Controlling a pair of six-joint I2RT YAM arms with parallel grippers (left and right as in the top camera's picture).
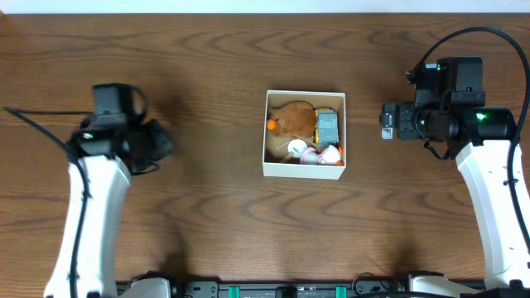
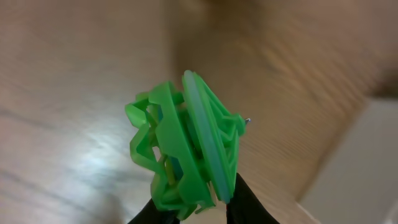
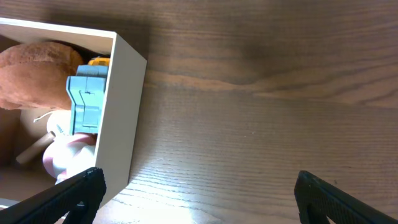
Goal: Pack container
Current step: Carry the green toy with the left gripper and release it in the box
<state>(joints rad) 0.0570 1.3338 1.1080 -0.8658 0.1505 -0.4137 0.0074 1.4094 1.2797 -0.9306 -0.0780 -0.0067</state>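
The container [image 1: 303,171] is a white-walled box with a brown inside at the table's middle. It holds a brown plush [image 1: 291,120], a grey-blue toy [image 1: 329,126] and a pink and white toy [image 1: 323,155]. My left gripper [image 2: 196,208] is shut on a green plastic toy [image 2: 183,146] and sits well left of the container in the overhead view [image 1: 161,142], where the toy is hidden. My right gripper [image 3: 199,199] is open and empty, just right of the container's wall [image 3: 121,112]; it also shows in the overhead view [image 1: 387,122].
The table is dark wood [image 1: 215,58]. The container's white wall shows at the right edge of the left wrist view [image 2: 357,168]. The plush [image 3: 31,71] and the grey-blue toy [image 3: 87,99] show inside the box in the right wrist view.
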